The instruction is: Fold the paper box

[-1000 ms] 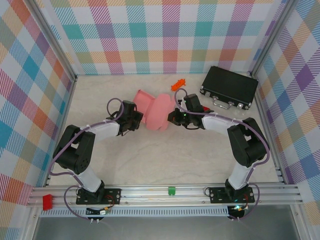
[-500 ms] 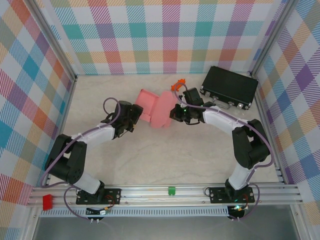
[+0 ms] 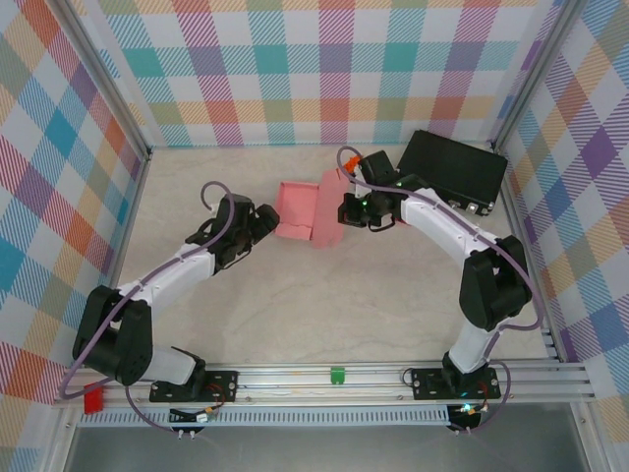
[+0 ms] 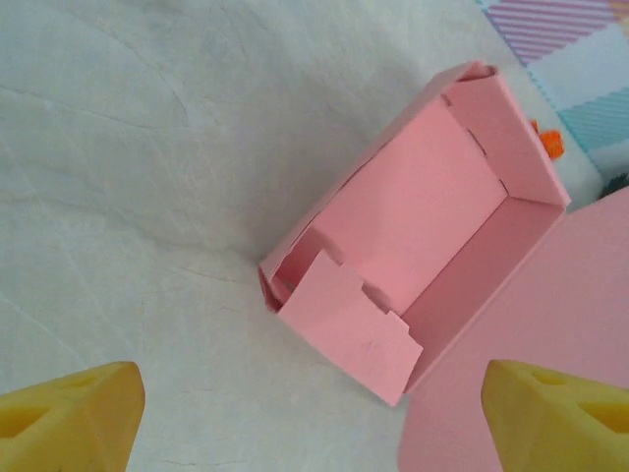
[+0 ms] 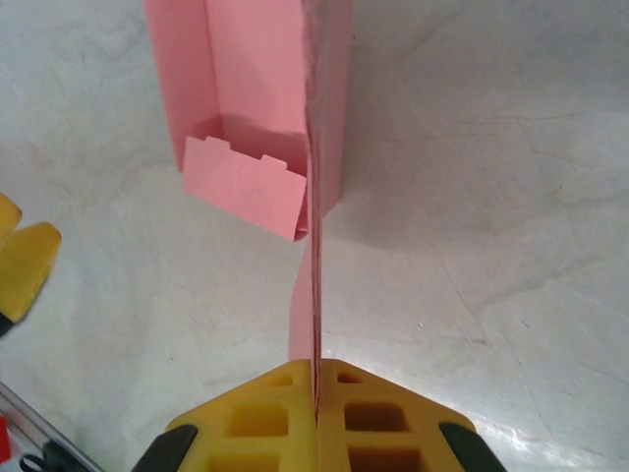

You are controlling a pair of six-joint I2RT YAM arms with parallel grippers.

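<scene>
My left tool [image 4: 313,388] has just let go. Its fingers now stand wide apart, with the open pink paper box [image 4: 423,226] on the tabletop [image 4: 128,147] at its 3 o'clock. My right tool [image 5: 316,379] stays clamped on the lid flap [image 3: 329,214], now raised on edge along the box's 3 o'clock side. I judge closing it comes next.

No readable text, label, brand or number on anything visible.

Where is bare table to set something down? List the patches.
Free: the near stretch of table in front of the paper box; the far-left corner beyond the left gripper. Crowded: far right, around the right gripper and black case.
</scene>
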